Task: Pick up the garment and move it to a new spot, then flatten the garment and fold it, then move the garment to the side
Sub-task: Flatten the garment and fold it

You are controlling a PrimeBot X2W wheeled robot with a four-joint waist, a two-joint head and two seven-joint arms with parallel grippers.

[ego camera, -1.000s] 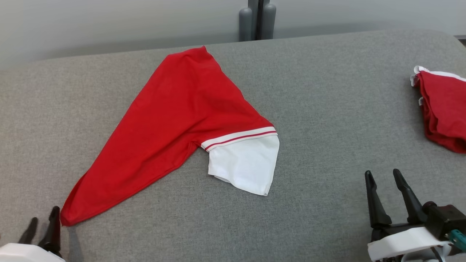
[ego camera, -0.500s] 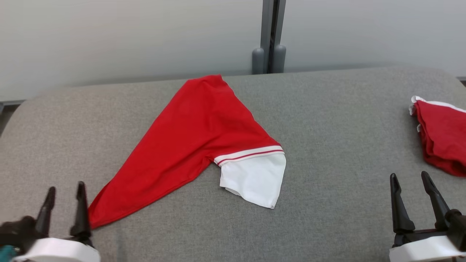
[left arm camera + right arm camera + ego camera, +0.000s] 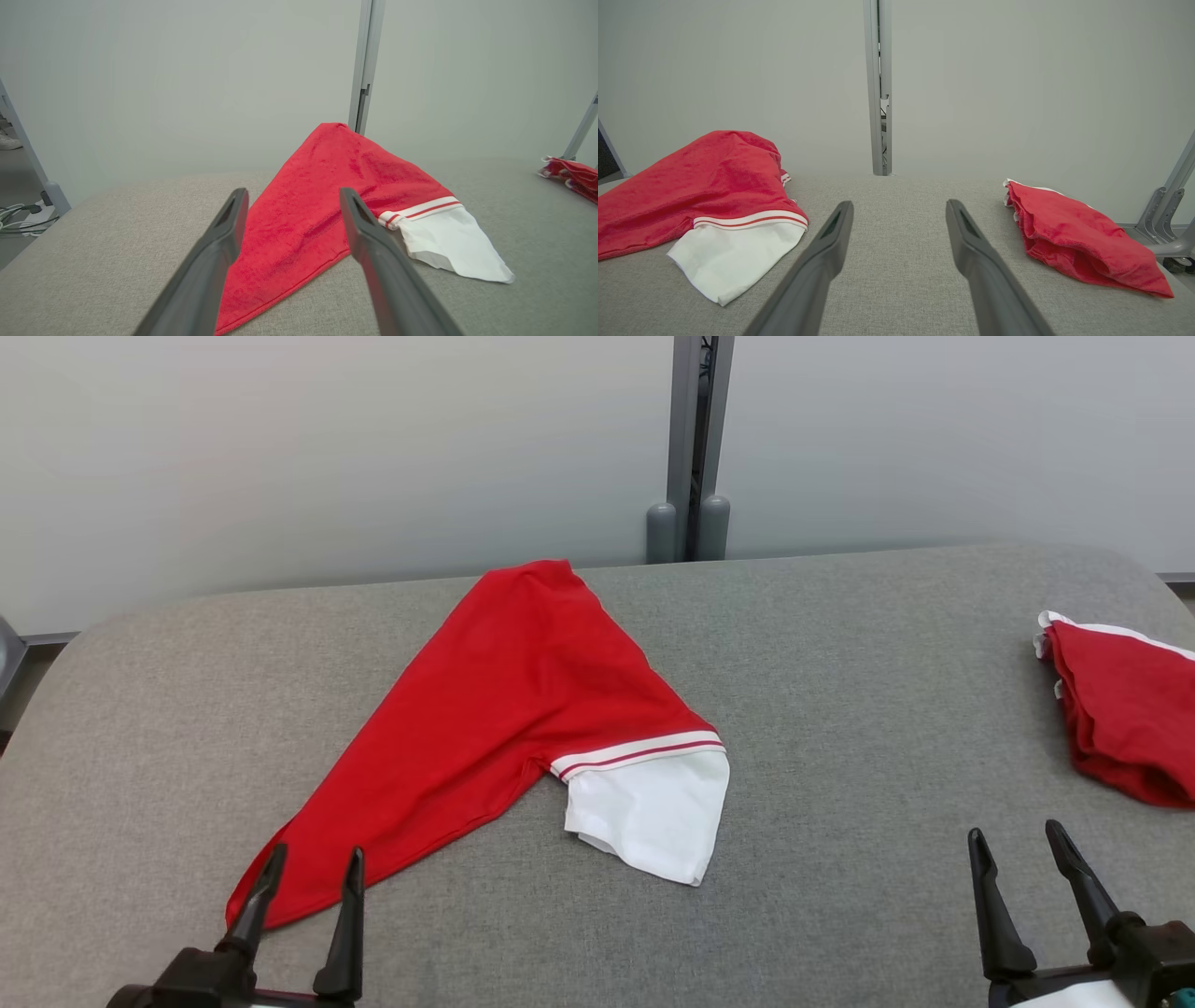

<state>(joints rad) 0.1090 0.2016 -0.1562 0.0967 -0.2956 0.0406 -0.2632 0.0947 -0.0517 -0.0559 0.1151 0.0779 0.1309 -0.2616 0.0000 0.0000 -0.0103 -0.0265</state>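
Lying diagonally, garment (image 3: 485, 709); long axis near-left to far-centre; sleeve (image 3: 653, 812) rightward

Left tool (image 3: 316, 849) and right tool (image 3: 1015, 828): long, tapered black fingers (image 3: 347, 915); black bases.

This looks like a robot test room or a lab, not a home. A wide table (image 3: 840, 709) with a grey cloth cover stands before plain pale partition panels (image 3: 280, 448) joined by a metal post (image 3: 691, 429). Loose cables (image 3: 18, 217) lie on the floor.
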